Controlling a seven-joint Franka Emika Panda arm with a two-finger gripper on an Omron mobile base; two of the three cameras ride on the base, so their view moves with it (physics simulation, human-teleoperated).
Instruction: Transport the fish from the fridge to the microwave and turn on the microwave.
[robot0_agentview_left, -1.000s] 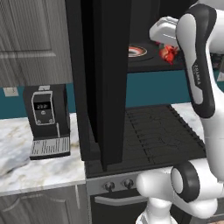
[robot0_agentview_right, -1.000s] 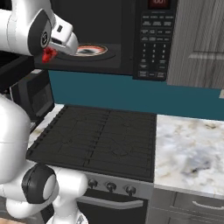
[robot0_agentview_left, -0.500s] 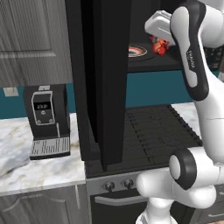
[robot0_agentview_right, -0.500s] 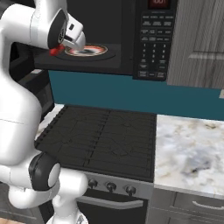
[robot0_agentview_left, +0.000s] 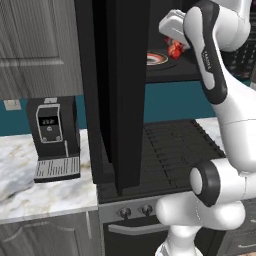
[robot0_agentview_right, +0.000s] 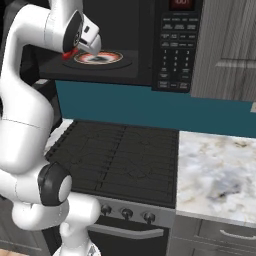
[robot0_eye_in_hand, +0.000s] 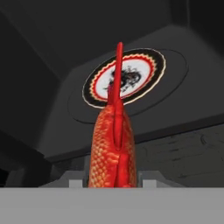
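My gripper is shut on the red-orange fish and holds it at the open front of the black microwave, just left of the round plate on its floor. From the left base, the fish hangs under my hand beside the plate, behind the microwave's door, which is swung wide open. In the hand view the fish stands between the gripper jaws, its tail pointing at the plate. The fridge is out of view.
A black stove top lies below the microwave, with knobs along its front. A black coffee machine stands on the marble counter to the left. More marble counter lies to the right, under grey cabinets.
The arm has carried the fish a little higher and closer to the plate inside the microwave. The grip on the fish has stayed the same.
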